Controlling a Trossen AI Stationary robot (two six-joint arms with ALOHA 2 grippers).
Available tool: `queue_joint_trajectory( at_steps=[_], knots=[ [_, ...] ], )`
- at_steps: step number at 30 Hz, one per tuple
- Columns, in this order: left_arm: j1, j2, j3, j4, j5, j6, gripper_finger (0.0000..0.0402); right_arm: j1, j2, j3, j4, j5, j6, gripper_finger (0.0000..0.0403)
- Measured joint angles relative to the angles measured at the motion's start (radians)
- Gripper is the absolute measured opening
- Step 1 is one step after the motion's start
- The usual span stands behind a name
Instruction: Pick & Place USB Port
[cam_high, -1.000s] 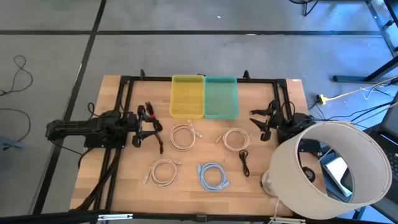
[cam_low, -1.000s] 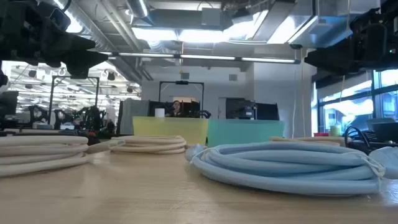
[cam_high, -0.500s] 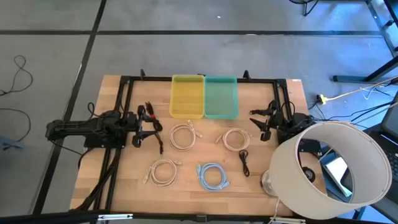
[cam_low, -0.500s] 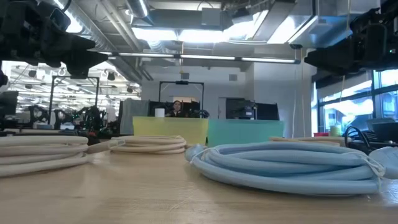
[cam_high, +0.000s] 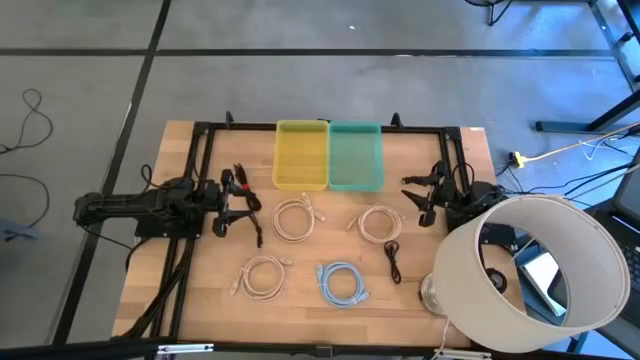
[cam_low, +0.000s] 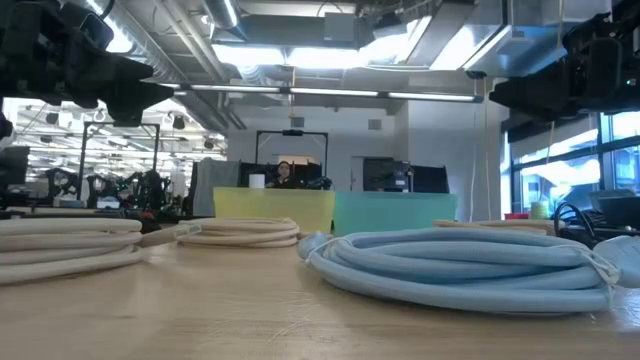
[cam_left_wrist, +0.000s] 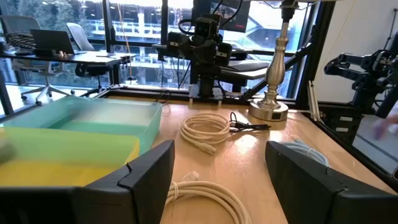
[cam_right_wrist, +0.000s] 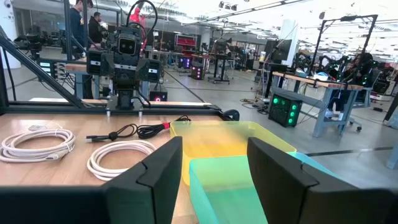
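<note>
Several coiled cables lie flat on the wooden table: three white coils (cam_high: 293, 218) (cam_high: 378, 222) (cam_high: 262, 277), a blue coil (cam_high: 342, 283), a short black cable (cam_high: 393, 260) and a black-and-red cable (cam_high: 240, 178). A yellow bin (cam_high: 300, 155) and a teal bin (cam_high: 355, 155) stand side by side at the far edge. My left gripper (cam_high: 250, 205) hovers open at the table's left, its fingers (cam_left_wrist: 149, 180) wide apart over the black-and-red cable. My right gripper (cam_high: 410, 195) hovers open at the table's right, facing the bins (cam_right_wrist: 217, 140).
A table lamp with a large white shade (cam_high: 525, 265) stands at the near right corner, its metal base (cam_left_wrist: 268, 109) close to the black cable. A black frame (cam_high: 200, 150) runs along the far and side edges. Bare wood lies between the coils.
</note>
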Motion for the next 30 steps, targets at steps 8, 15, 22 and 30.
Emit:
queue_joint_trajectory(
  at_steps=[8, 15, 22, 30],
  knots=[
    [0.000, 0.000, 0.000, 0.000, 0.000, 0.000, 0.0246, 0.000, 0.000, 0.000, 0.000, 0.000, 0.000, 0.0184],
    [0.000, 0.000, 0.000, 0.000, -0.003, 0.000, 0.0246, 0.000, 0.000, 0.000, 0.000, 0.000, 0.000, 0.0184],
    [0.000, 0.000, 0.000, 0.027, -0.075, 0.002, 0.0246, 0.000, 0.000, 0.000, 0.003, 0.000, 0.002, 0.0184],
    [0.000, 0.000, 0.000, 0.151, -0.168, 0.115, 0.0246, 0.000, 0.000, 0.000, 0.037, -0.167, 0.022, 0.0184]
  ],
)
